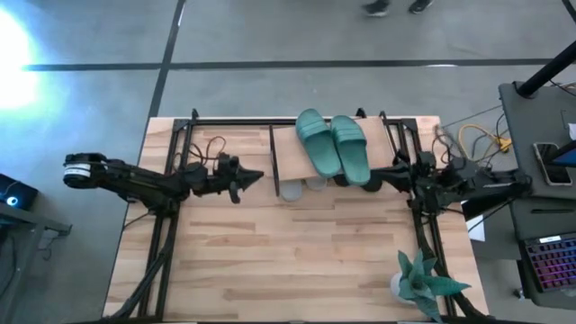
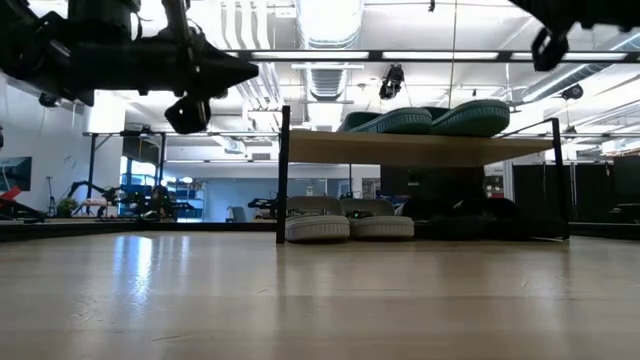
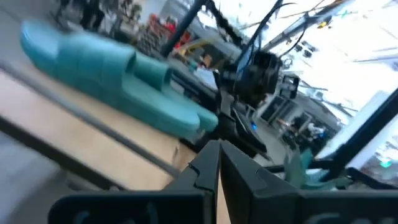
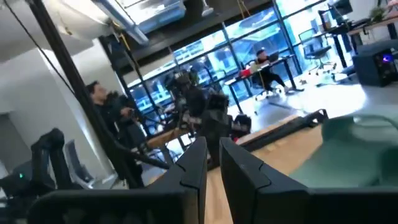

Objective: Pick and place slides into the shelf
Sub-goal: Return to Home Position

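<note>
My left gripper (image 1: 252, 177) and right gripper (image 1: 389, 178), both narrow and empty, flank the shelf (image 1: 286, 162); I should retreat outward and high, clearing the teal slides (image 1: 335, 144).

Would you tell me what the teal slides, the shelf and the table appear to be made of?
The teal slides look like moulded foam or rubber: matte, one even colour, soft rounded edges. The shelf has a light wood plank top on a thin black frame, probably metal wire. The table is pale wood in jointed strips, and its satin finish reflects the lights.
</note>
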Action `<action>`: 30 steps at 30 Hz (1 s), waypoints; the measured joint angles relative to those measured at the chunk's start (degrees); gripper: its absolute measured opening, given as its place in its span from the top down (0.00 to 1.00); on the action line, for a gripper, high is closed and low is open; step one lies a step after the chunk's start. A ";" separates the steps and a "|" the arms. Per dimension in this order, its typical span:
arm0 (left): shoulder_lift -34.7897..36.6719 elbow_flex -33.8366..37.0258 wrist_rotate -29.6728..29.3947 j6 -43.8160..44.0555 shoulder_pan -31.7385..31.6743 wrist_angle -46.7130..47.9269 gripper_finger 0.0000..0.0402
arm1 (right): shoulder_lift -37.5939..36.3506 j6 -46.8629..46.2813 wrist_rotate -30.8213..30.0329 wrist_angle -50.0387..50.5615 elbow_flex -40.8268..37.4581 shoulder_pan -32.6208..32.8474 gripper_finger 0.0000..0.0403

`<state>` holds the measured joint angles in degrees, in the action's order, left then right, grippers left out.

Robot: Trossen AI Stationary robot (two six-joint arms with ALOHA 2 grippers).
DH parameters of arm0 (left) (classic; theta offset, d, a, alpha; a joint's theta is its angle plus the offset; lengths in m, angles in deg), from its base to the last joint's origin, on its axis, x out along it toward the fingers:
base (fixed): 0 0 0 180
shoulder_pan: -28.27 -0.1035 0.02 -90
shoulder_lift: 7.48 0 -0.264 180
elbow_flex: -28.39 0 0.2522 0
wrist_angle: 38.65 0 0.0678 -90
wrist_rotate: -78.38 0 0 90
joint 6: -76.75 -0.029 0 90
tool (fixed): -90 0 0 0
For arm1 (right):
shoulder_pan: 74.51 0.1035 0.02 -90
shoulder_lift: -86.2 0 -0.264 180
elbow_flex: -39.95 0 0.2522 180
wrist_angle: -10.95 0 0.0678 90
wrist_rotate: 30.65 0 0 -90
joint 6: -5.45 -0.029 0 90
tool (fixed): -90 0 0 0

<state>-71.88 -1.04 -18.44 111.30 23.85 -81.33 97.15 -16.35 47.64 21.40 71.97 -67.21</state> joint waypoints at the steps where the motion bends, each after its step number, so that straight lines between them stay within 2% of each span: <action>1: 0.66 0.05 -0.14 -1.70 -0.27 -0.03 1.00 | -1.68 -0.01 0.14 0.14 -1.36 -0.07 0.91; 4: 4.06 0.16 0.31 -11.68 -0.50 0.00 1.00 | -6.82 0.85 2.80 0.90 -4.73 -0.08 0.91; 7: 8.93 0.14 0.77 -13.32 -0.84 -0.08 1.00 | -11.10 2.06 3.76 2.25 -6.57 -0.08 0.91; 10: 14.31 0.46 2.27 -14.34 -0.88 1.58 1.00 | -10.71 2.55 3.39 7.09 -6.82 -0.23 0.91; 14: 22.97 0.79 3.36 -13.91 -1.96 14.97 1.00 | -10.98 1.88 -0.40 14.00 -5.55 -0.36 0.91; 17: 30.70 0.70 6.29 -11.74 -3.41 27.85 1.00 | -10.98 2.21 -1.39 13.83 -5.16 -0.58 0.91; 22: 40.78 0.73 8.01 -13.92 -4.38 36.84 1.00 | -10.92 0.37 -1.39 12.96 -7.61 -0.58 0.91; 30: 51.33 0.85 9.53 -13.94 -4.48 56.23 1.00 | -10.97 -1.32 0.13 8.17 -13.61 -0.58 0.91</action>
<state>-20.55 -0.18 -8.92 97.37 19.37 -25.09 86.18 -17.67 47.77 29.57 58.36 -67.79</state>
